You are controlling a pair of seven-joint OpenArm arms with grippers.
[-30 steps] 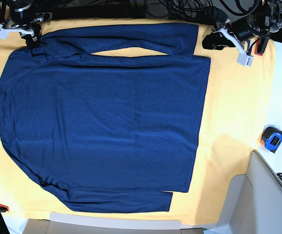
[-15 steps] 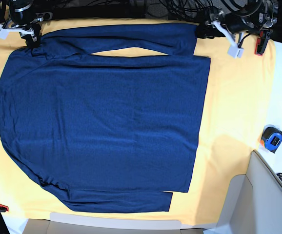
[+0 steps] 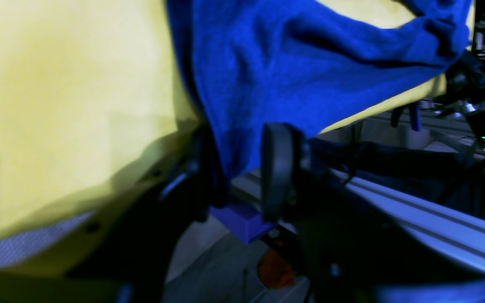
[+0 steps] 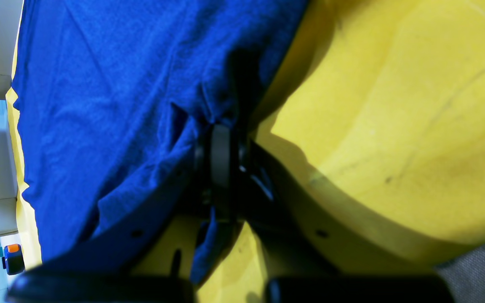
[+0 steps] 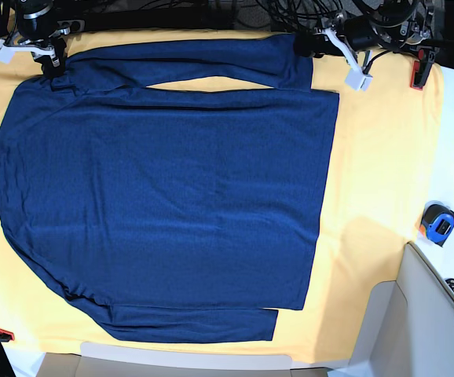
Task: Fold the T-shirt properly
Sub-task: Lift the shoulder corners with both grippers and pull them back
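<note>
T-shirt [image 5: 172,188] flat on yellow cloth [image 5: 376,157]. Right gripper [image 4: 221,126] jaws clamped on shoulder fabric. Left gripper [image 3: 242,168] jaws apart, sleeve cuff between them; grip unclear.

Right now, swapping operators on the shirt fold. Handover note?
Right tool: shut on the T-shirt at its shoulder end, far edge.
Left tool: straddling the far sleeve's cuff, fabric between its fingers; a firm grip cannot be confirmed.
T-shirt lies flat on the yellow cloth, both sleeves along the body.
Done: far sleeve's cuff and shoulder end reached.
Left: every fold.
</note>
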